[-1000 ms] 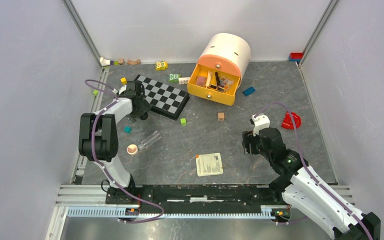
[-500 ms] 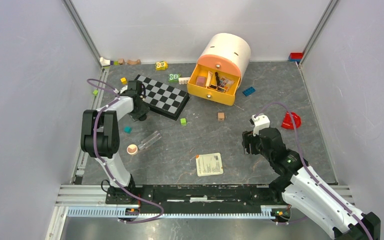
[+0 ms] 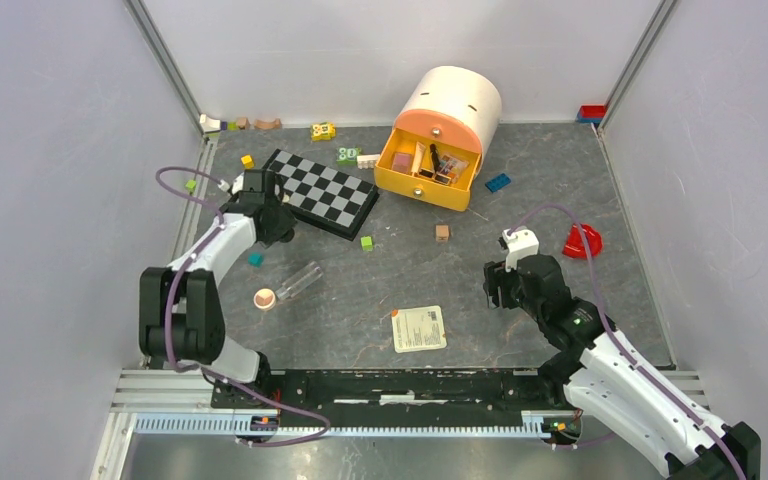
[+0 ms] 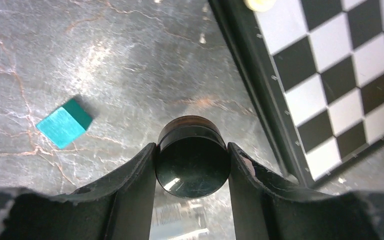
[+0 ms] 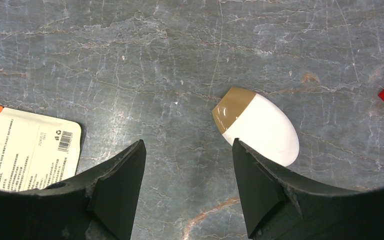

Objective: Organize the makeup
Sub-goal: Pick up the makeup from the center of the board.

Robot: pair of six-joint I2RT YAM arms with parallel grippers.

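Gripping a small round black pot [image 4: 192, 170], the left gripper [image 4: 191, 148] has a finger pressed against each side of it, low in the middle of the left wrist view. A teal cube [image 4: 64, 122] lies at the left and the chessboard [image 4: 340, 75] fills the upper right. Since a second ago, the left arm's elbow has sunk toward the lower left of the overhead view and its wrist has slid slightly down and left by the chessboard's corner. The right arm and the loose items have not shifted. The right gripper [image 5: 187, 147] hangs with its jaws apart over bare table. The white egg-shaped sponge [image 5: 260, 125], tan at one end, lies just beyond its right finger without touching it. From overhead, the pot partly shows beside the left gripper and the sponge is hidden under the right one. The pot is off the table. A printed sachet [image 5: 27, 150] is cut off at the left edge of the right wrist view. The clear tube [image 3: 300, 280] and round peach compact [image 3: 264, 298] lie left of centre. Cosmetics in the orange drawer [image 3: 430, 165] are too small to identify.
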